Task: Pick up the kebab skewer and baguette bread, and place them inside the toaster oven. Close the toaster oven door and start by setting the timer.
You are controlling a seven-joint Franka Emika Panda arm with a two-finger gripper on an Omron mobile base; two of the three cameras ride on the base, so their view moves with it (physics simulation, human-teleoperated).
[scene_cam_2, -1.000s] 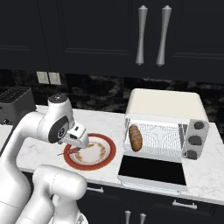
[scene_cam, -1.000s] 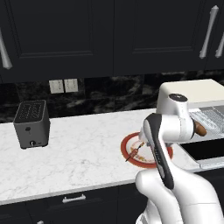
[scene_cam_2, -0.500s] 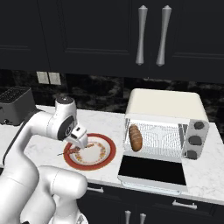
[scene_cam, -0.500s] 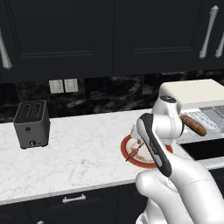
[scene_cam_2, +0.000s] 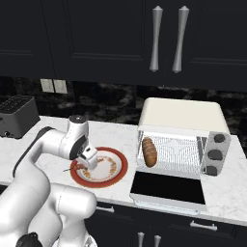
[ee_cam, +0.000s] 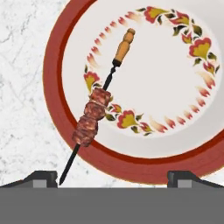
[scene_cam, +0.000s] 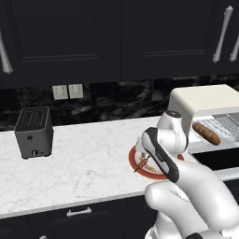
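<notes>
Your pincer (ee_cam: 112,177) hovers wide open over the plate (ee_cam: 57,57), gripping nothing. The kebab skewer (ee_cam: 97,113) lies slanted across the plate's rim, off-centre toward one fingertip; descend as is and that finger may strike it, flicking it onto the desk (ee_cam: 22,52).

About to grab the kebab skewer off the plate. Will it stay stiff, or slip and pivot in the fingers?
The kebab skewer looks like a thin straight rod, so probably stiff. Gripped on the bare shaft it may pivot, since the meat chunks sit off-centre. Its tip overhangs the plate rim, so a nudge could likely swing it.
</notes>
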